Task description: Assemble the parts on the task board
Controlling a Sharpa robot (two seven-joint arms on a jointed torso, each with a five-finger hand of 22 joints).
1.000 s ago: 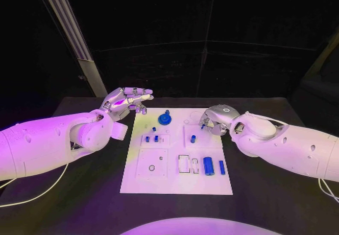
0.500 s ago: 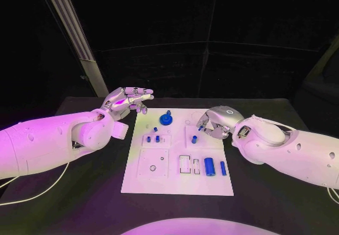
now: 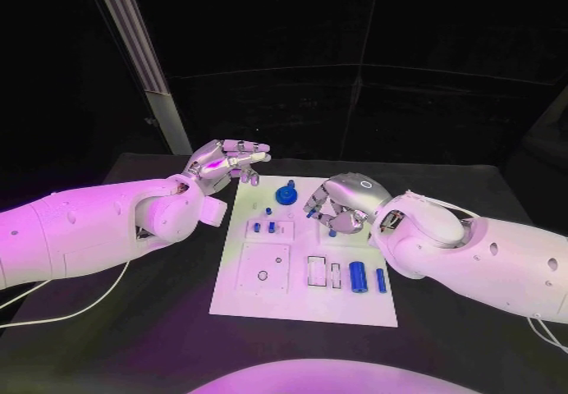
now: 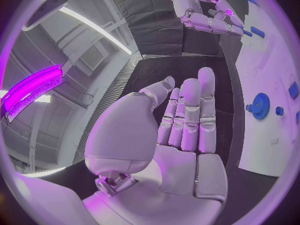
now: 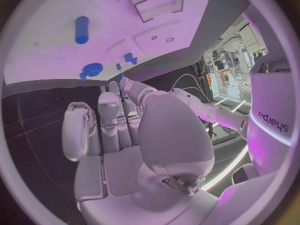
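On the black table (image 3: 154, 328) before me lies the white board (image 3: 267, 295), a long plate running away from the camera. Near its far end stands a round blue gear (image 3: 286, 195) with a small knob on top. Closer to me, two short blue pegs (image 3: 264, 226) stand side by side on the board's left half. On the right half, toward the near end, a thick blue cylinder (image 3: 359, 276) lies flat, with a thinner blue rod (image 3: 381, 281) just beside it on its right. A rectangular slot (image 3: 318, 271) sits just left of the cylinder, and a square recessed panel (image 3: 271, 267) with a small hole sits left of that.

My right hand (image 3: 335, 203) hovers over the board's right half, between the gear and the cylinder, fingers curled downward. A small blue piece (image 3: 332, 233) shows right below its fingertips; I cannot tell whether the hand grips it or only hangs over it.

My left hand (image 3: 225, 160) is raised off the board's far left corner, near the gear but apart from it. From the left wrist camera, its fingers (image 4: 190, 110) stretch out straight and together, thumb apart, palm bare, grasping nothing.

A pale cable (image 3: 71, 310) trails across the table under my left arm.
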